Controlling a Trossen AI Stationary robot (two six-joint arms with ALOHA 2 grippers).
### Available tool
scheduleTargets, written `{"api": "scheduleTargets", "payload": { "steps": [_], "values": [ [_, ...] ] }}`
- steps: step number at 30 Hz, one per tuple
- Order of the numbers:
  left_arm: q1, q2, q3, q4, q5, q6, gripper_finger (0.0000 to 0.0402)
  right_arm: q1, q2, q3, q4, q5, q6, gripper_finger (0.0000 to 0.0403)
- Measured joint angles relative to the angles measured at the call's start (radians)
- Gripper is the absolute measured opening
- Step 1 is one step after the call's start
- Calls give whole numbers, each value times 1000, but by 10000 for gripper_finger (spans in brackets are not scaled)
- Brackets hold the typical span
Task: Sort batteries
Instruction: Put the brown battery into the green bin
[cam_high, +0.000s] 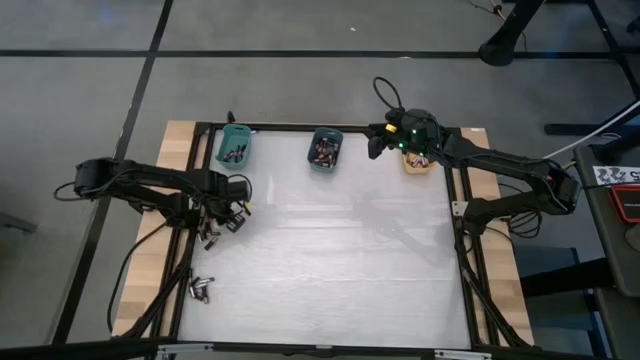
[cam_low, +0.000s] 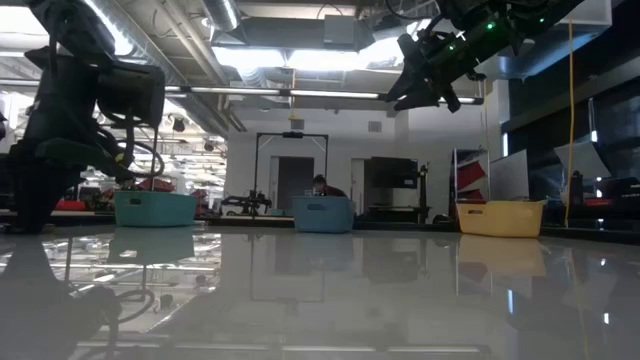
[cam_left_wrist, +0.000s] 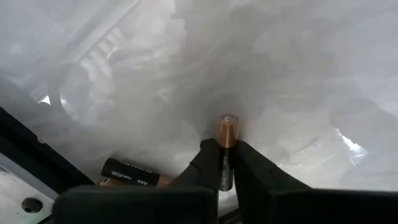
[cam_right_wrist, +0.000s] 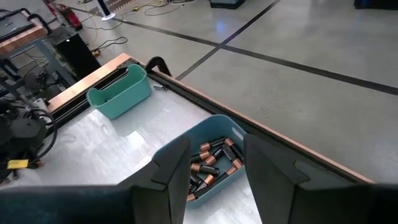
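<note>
My left gripper (cam_high: 232, 215) is down at the table's left side, shut on one battery (cam_left_wrist: 225, 155), a dark cell with a coppery end. A second dark battery (cam_left_wrist: 127, 174) lies right beside it, and more loose batteries (cam_high: 203, 288) lie nearer the front-left corner. My right gripper (cam_right_wrist: 214, 168) hangs open and holds nothing, high over the far edge between the blue bin (cam_high: 325, 148) and the orange bin (cam_high: 418, 160). The blue bin holds several batteries (cam_right_wrist: 211, 163). A teal bin (cam_high: 233, 146) stands at the far left. My left gripper pinches the battery's dark body (cam_left_wrist: 224, 169) between its two fingers, which come from above, pointing down, and lie across the cell. The coppery end (cam_left_wrist: 227, 130) sticks out past the fingers. The battery tilts up from the white table top.
The three bins stand in a row along the far edge inside the black frame (cam_high: 300, 128). A frame rail (cam_left_wrist: 31, 158) runs close by the left gripper. The middle and right of the white table top (cam_high: 340, 260) lie bare.
</note>
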Motion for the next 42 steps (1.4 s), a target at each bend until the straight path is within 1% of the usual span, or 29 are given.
{"api": "scheduleTargets", "payload": {
  "steps": [3, 4, 6, 8, 12, 14, 17, 21, 26, 31, 35, 42],
  "values": [
    [0, 4, 34, -2, -12, 1, 29, 0, 0, 0, 0, 22, 0, 147],
    [0, 7, 53, 23, -31, 1, 30, 0, 0, 0, 0, 23, 0, 147],
    [2, 2, 107, 77, -47, 1, 27, 0, 0, 0, 2, 23, 0, 147],
    [2, 2, 144, 77, -46, 5, 19, 0, 0, 0, 4, 23, 0, 147],
    [24, 0, 242, 229, -70, 32, 14, 0, 0, 0, 5, 23, 0, 147],
    [56, 2, 288, 238, -88, 66, 15, 0, 0, 0, 4, 23, 0, 147],
    [129, 1, 365, 226, -126, 110, 20, 0, 0, 0, 5, 20, 2, 147],
    [269, 1, 428, 163, -206, 172, 17, 0, 0, 0, 5, 20, 2, 147],
    [479, 5, 438, 163, -221, 234, 17, 0, 0, 0, 5, 20, 2, 147],
    [645, 37, 438, 164, -221, 298, 21, 0, 0, 0, 6, 19, 3, 147],
    [728, 87, 438, 163, -207, 335, 19, 0, 0, 0, 6, 19, 3, 147],
    [783, 219, 438, 163, -175, 372, 27, 0, 0, 0, 6, -8, 3, 147]
  ]
}}
